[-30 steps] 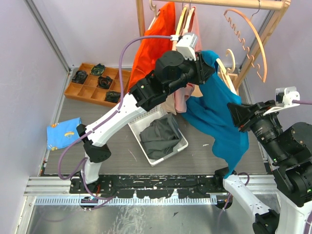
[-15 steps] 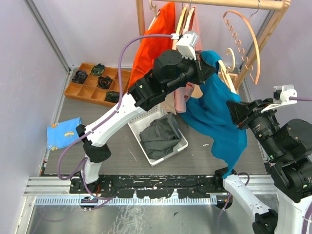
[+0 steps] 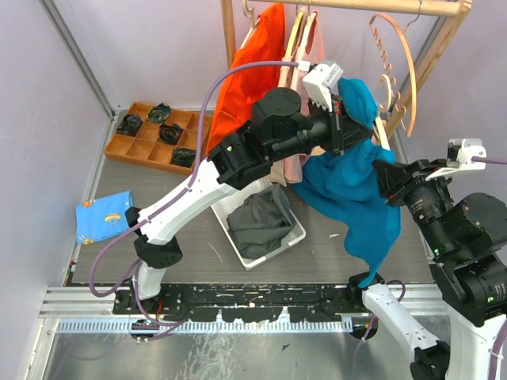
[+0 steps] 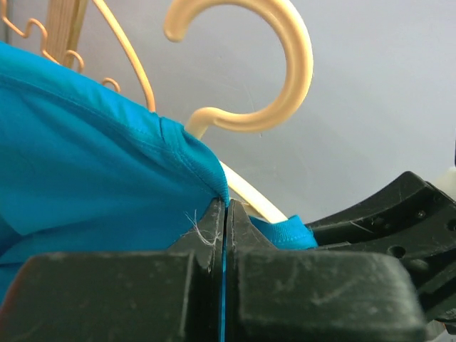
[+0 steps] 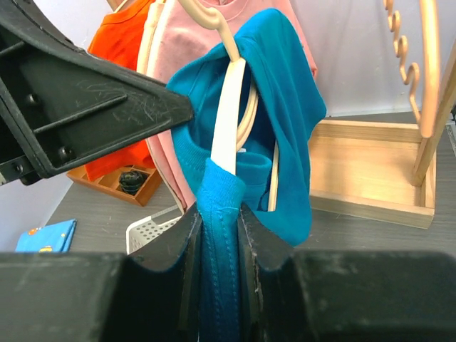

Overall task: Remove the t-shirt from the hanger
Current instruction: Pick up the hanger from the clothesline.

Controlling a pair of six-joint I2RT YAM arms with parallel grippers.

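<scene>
The left gripper (image 4: 225,212) was pressed almost shut, with a thin edge of the teal t-shirt (image 4: 85,157) pinched between its fingers. Just above and beyond its tips rose the cream hanger (image 4: 288,71), its hook curled against the grey wall and one arm slanting down under the cloth. The right gripper (image 5: 217,217) was clamped narrowly on a bunched fold of the same shirt, which dropped down between its fingers. Straight above them the hanger's pale arm sat inside the collar, and the shirt draped over it. Behind the shirt, up and to the left of that gripper, hung a pink garment (image 5: 167,100) and an orange one (image 5: 125,28). Off to the gripper's right lay a wooden box (image 5: 370,171). Well below the left gripper, a white basket (image 3: 276,252) held grey cloth (image 3: 257,222).
</scene>
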